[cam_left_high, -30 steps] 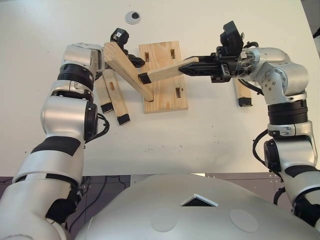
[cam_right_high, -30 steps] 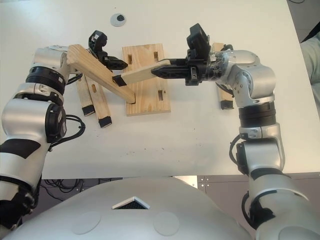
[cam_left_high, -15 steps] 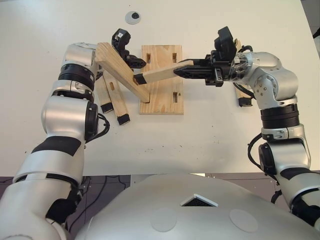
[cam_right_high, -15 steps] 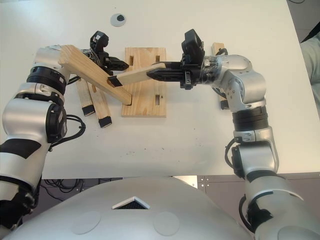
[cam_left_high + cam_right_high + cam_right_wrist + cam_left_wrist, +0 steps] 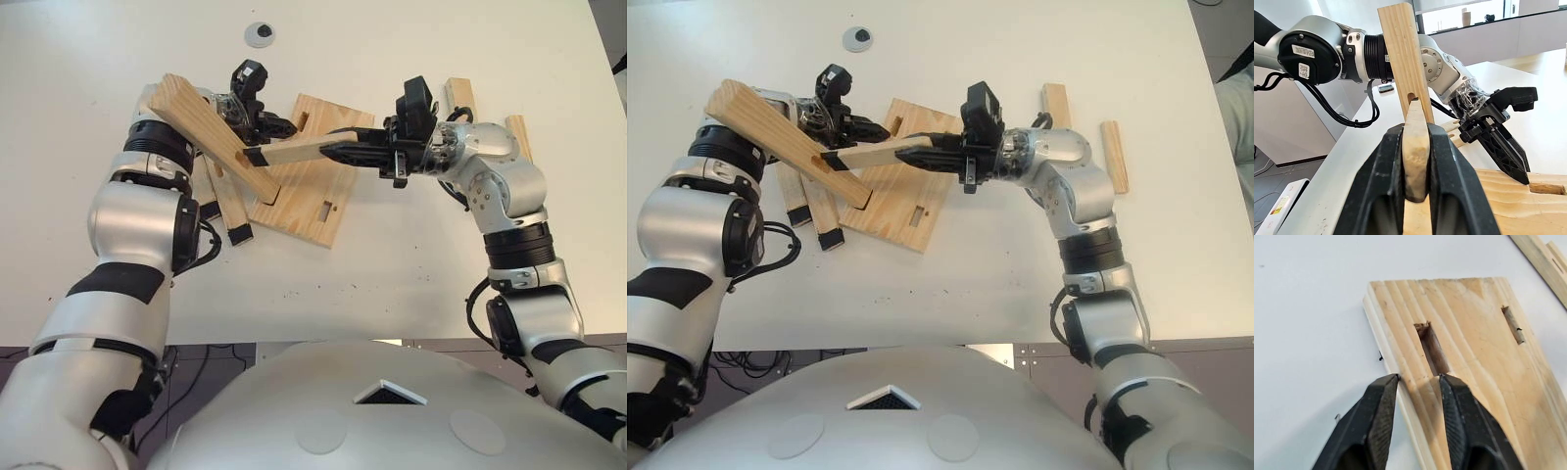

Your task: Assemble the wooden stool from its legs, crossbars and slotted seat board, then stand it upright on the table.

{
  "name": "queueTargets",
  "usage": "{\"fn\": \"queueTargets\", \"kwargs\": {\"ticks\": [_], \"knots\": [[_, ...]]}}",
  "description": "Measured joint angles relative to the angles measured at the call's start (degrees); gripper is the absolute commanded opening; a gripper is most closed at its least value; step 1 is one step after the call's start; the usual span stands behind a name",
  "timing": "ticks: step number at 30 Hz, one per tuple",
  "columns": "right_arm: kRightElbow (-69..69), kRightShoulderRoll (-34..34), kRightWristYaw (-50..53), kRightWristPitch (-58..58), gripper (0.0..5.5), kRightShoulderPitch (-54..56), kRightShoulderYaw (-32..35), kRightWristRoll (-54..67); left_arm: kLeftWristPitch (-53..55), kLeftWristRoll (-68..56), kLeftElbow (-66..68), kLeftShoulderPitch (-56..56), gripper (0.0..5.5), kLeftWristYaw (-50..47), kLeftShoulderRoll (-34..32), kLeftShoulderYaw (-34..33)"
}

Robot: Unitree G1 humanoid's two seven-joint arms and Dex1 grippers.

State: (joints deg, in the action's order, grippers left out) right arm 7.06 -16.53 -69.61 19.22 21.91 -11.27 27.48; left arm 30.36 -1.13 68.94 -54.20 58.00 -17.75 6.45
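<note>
**Stool only just started**

My left gripper (image 5: 1418, 381) pinches the edge of the seat board (image 5: 313, 196), which lies crooked on the table (image 5: 411, 255). One leg (image 5: 211, 132) stands slanted on it. My right gripper (image 5: 338, 150) squeezes a bar (image 5: 294, 152), its tip at that leg. I count one board and six sticks. Four loose sticks (image 5: 233, 206) wait, so I think most work is left.
</note>
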Motion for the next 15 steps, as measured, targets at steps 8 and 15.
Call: {"fn": "queueTargets", "kwargs": {"ticks": [8,15], "knots": [[-0.97,0.47,1.62,-4.35,0.41,-1.35,-1.23,-1.79,-0.02,-0.02,0.51,-0.08,1.50,0.05,-0.13,-0.03],[-1.55,1.43,2.99,-7.80,0.41,-3.14,-2.37,-2.80,0.48,-0.14,0.79,-0.08,1.50,-0.09,-0.48,-0.41]]}}
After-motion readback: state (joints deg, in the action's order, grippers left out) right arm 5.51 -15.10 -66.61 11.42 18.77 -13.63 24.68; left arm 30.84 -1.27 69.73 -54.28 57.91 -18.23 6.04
